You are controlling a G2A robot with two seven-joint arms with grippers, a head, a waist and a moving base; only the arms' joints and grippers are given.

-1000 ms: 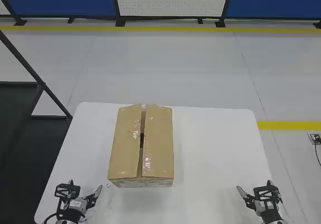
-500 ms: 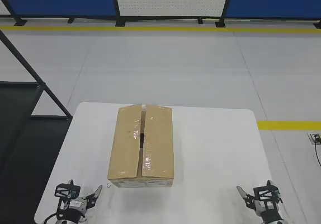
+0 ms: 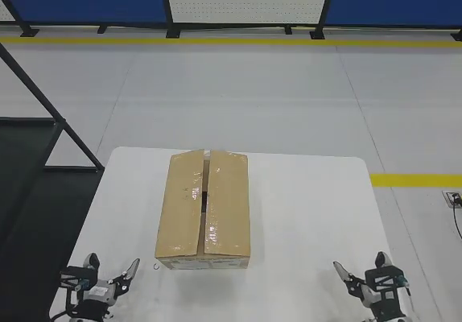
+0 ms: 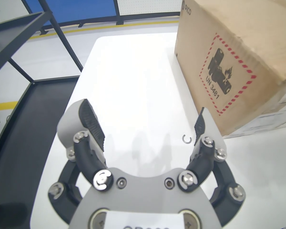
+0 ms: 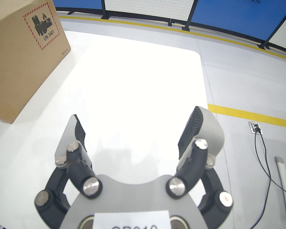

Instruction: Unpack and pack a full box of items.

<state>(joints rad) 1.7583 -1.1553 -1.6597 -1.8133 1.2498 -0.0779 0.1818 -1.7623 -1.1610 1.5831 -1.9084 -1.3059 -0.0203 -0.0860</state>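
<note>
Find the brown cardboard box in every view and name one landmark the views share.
Top view: brown cardboard box near the middle of the white table.
Left wrist view: box ahead of the open left end effector, toward the robot's right.
Right wrist view: box ahead of the open right end effector, toward the robot's left.
Shared landmark: the white table under the box.

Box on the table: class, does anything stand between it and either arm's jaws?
Nothing visible does. Bare table lies between the box and both open jaws; only a small flat clip rests near the box's corner, beside the left jaws.
</note>
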